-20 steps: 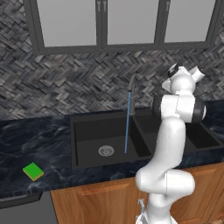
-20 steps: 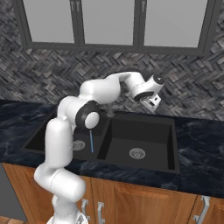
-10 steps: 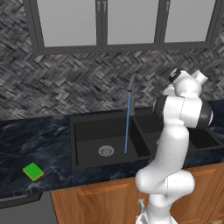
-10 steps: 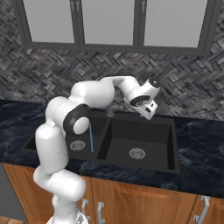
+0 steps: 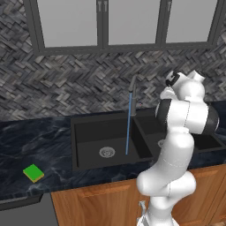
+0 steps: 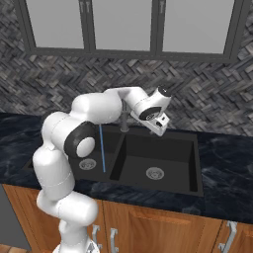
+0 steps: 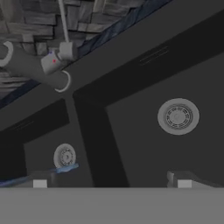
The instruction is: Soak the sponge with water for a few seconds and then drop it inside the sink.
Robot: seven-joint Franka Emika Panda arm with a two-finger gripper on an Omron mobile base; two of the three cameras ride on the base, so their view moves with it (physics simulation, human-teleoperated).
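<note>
The green sponge (image 5: 33, 173) lies flat on the dark counter, far left of the black double sink (image 5: 87, 131). A thin blue stream of water (image 5: 128, 124) runs straight from the faucet (image 5: 133, 89) into the left basin. It also appears as the water (image 6: 102, 147) beside the arm and as a blue streak of water (image 7: 30, 177) in the hand view. My gripper (image 6: 159, 129) hangs over the right basin of the sink (image 6: 190, 154), just right of the faucet. It is open (image 7: 111, 183), fingertips wide apart, nothing between them, far from the sponge.
Each basin has a round silver drain (image 7: 178, 116). A herringbone stone backsplash and glass-front wall cabinets (image 5: 103, 24) rise behind the sink. Dark marble counter (image 6: 227, 163) runs on both sides, with wooden cabinet fronts below.
The hand has swung left and down over the right basin, toward the faucet. The elbow has shifted right in the left base view. Sponge and water stream are unchanged.
</note>
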